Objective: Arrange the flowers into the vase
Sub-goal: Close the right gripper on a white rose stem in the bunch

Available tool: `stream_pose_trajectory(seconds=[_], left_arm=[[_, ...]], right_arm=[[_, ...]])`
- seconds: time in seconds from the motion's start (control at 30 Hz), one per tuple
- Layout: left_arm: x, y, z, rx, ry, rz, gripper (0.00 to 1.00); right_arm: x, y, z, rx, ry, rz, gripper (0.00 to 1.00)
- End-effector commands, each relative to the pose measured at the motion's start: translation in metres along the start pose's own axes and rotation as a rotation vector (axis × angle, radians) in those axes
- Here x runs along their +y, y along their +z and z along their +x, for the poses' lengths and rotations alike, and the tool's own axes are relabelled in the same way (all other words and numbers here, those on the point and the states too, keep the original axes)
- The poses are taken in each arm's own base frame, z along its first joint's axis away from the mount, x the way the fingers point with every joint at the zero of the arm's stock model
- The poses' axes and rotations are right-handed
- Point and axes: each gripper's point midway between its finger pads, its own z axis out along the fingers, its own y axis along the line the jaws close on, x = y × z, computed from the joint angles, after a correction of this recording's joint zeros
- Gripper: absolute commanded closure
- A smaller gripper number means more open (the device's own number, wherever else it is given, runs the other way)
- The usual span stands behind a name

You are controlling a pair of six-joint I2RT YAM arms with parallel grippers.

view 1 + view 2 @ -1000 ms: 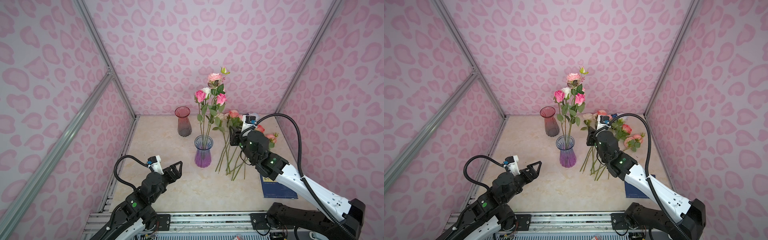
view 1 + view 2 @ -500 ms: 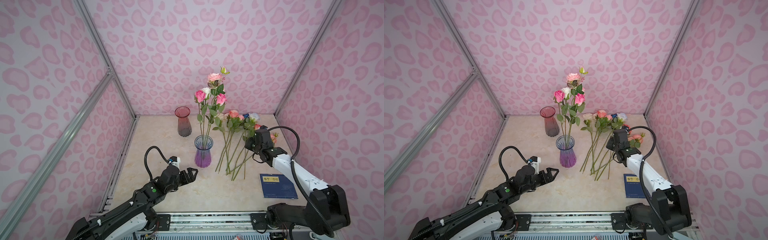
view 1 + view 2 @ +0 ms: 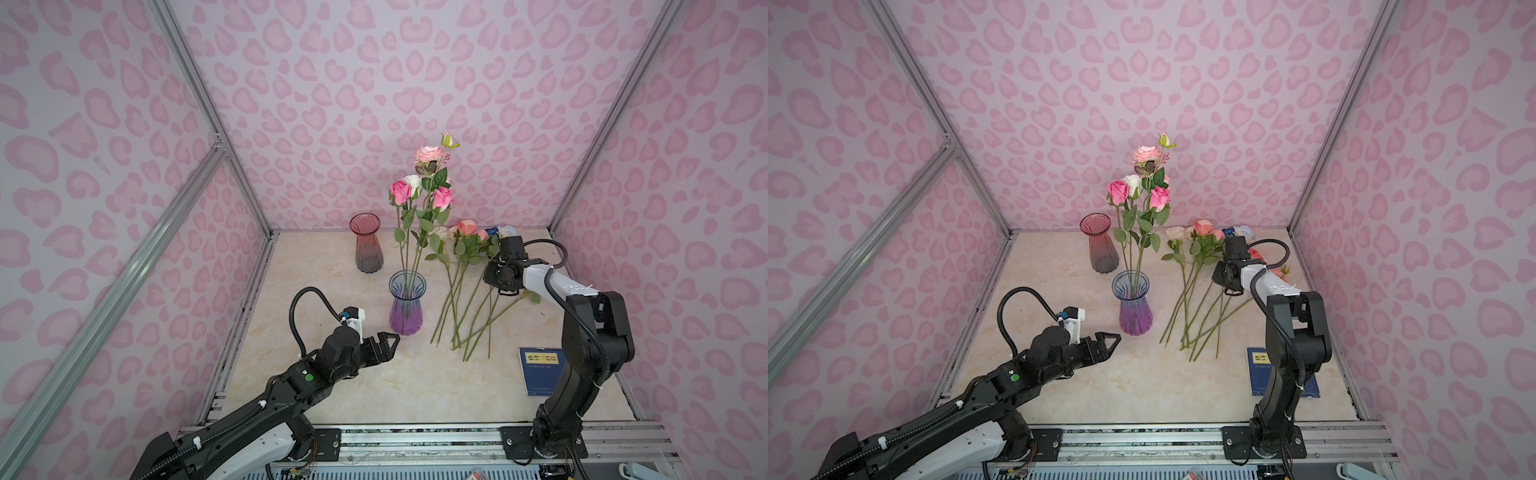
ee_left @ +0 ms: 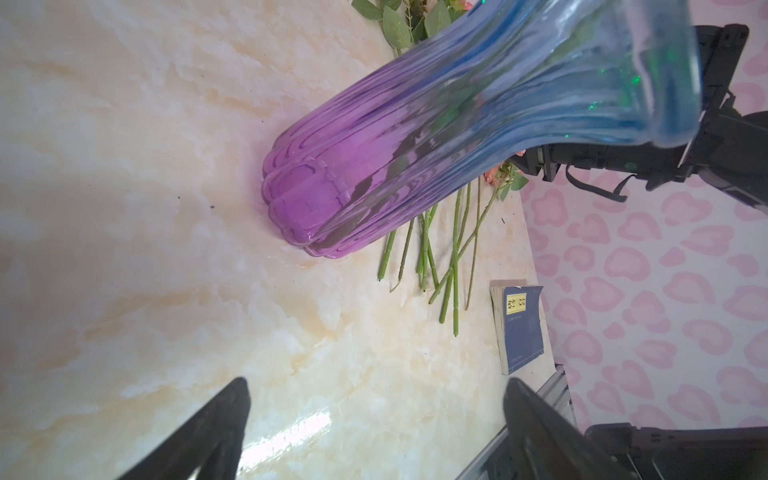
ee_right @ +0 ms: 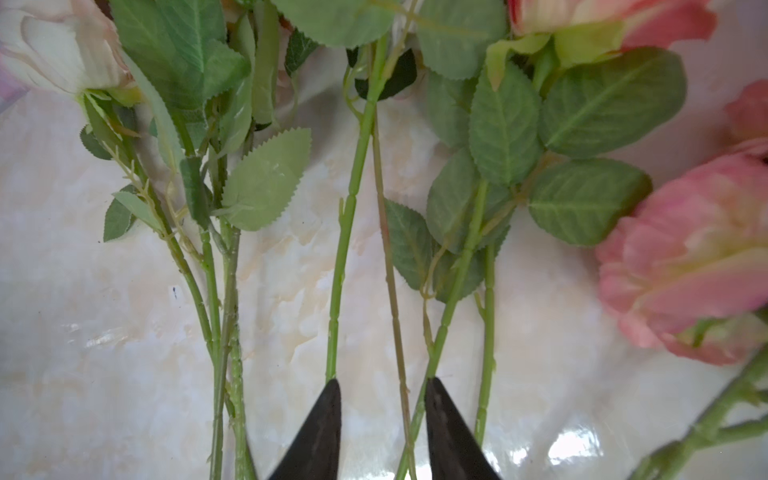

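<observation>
Several roses [image 3: 419,195] stand upright in the blue-and-purple glass vase [image 3: 406,307] at mid-table. The loose roses [image 3: 461,299] lie fanned just right of it, heads toward the back wall and cut ends toward the front. The marble-look tabletop [image 3: 332,266] is bare to the left of that vase and in front of it. A red glass vase [image 3: 365,243] stands behind it near the back edge, and a blue book [image 3: 540,370] lies near the right front edge beside the right arm. The left gripper [image 3: 388,343] hangs low just front-left of the blue-and-purple vase, apart from it. The left wrist view shows its jaws spread wide over bare table, the vase's base ahead. The right gripper [image 3: 495,277] is down over the loose stems. Both top views hide its tips, but the right wrist view shows the fingers [image 5: 324,428] partly parted and clasping nothing. A thin brownish stem [image 5: 388,270] runs between them, and a green stem disappears behind each tip.
</observation>
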Motion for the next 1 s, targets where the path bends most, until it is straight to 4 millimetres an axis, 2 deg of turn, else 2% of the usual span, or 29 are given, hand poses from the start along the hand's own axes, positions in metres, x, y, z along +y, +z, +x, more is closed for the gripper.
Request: stream_pose_trajectory(seconds=[0.0,0.23,0.53,0.63,0.73,0.97], left_arm=[[0.001,-0.001,-0.003,-0.014,0.02,-0.011,0.04],[0.0,0.002,-0.006,-0.016,0.038,-0.023,0.05],[0.001,0.004,-0.007,-0.02,0.051,-0.039,0.05],[0.0,0.004,-0.008,-0.02,0.054,-0.037,0.04],[0.0,0.003,-0.009,-0.022,0.057,-0.042,0.05],[0.0,0.001,-0.01,-0.028,0.056,-0.04,0.05]], right_arm=[[0.01,0.005,-0.006,-0.005,-0.018,-0.014,0.69],[0.022,0.029,-0.01,0.01,0.07,-0.054,0.74],[0.021,0.04,-0.016,0.008,0.106,-0.024,0.7],[0.019,0.048,-0.014,0.026,0.108,-0.011,0.7],[0.024,0.048,-0.023,0.012,0.112,-0.017,0.72],[0.017,0.054,-0.02,0.026,0.12,0.008,0.74]])
